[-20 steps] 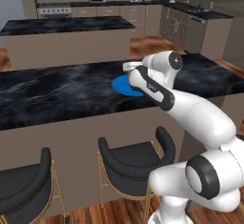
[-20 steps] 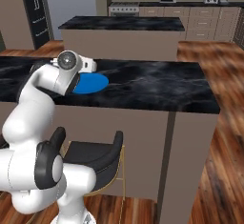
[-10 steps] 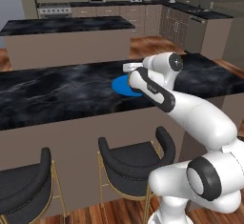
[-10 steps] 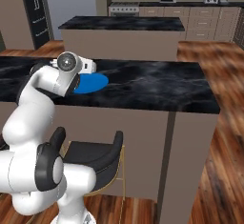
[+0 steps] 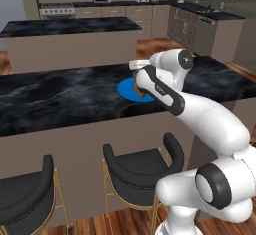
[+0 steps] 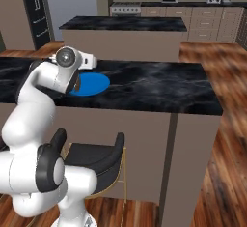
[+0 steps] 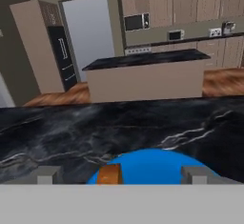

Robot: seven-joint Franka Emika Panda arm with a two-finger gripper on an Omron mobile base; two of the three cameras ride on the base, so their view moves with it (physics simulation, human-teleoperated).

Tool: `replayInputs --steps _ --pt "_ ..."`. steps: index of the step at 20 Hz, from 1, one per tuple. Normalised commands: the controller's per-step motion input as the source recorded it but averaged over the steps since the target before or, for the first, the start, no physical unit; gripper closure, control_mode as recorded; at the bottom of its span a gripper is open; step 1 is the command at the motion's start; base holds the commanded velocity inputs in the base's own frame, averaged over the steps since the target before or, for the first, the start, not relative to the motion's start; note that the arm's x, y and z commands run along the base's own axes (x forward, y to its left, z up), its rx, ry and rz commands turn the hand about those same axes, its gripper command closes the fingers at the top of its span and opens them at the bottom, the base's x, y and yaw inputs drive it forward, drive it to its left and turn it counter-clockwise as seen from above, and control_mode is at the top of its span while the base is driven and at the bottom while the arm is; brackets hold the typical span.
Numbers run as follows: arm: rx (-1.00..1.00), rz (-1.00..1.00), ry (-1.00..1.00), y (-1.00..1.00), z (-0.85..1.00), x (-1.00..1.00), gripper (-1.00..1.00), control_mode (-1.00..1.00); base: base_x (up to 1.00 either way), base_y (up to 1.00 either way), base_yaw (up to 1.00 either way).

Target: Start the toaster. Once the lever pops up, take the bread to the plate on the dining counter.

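Black white-veined marble surface [image 5: 60,94] runs long, with bare stone well out to either side of the blue plate [image 6: 94,83], which lies near the robot-side edge. Gripper [image 7: 123,175] hovers low over the plate, fingers spread. Small orange-brown bread [image 7: 110,174] rests on the plate between them.

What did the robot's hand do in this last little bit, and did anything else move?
The gripper opened its fingers over the blue plate and let go of the bread, which now sits on the plate between the spread fingertips. The arm dipped slightly, then lifted the hand a little. The plate, the dining counter and the stools stayed as they were.
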Motion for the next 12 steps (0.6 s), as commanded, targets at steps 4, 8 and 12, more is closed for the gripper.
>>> replayInputs --steps 4,8,12 --pt "-0.02 -0.01 0.0 0.01 0.47 0.03 -1.0 -1.0 0.0 0.0 0.0" --pt "0.0 -0.03 0.0 0.0 0.47 0.25 -1.0 -1.0 0.0 0.0 0.0" --pt "0.0 -0.04 0.0 0.0 0.58 -0.01 -1.0 -1.0 0.0 0.0 0.0"
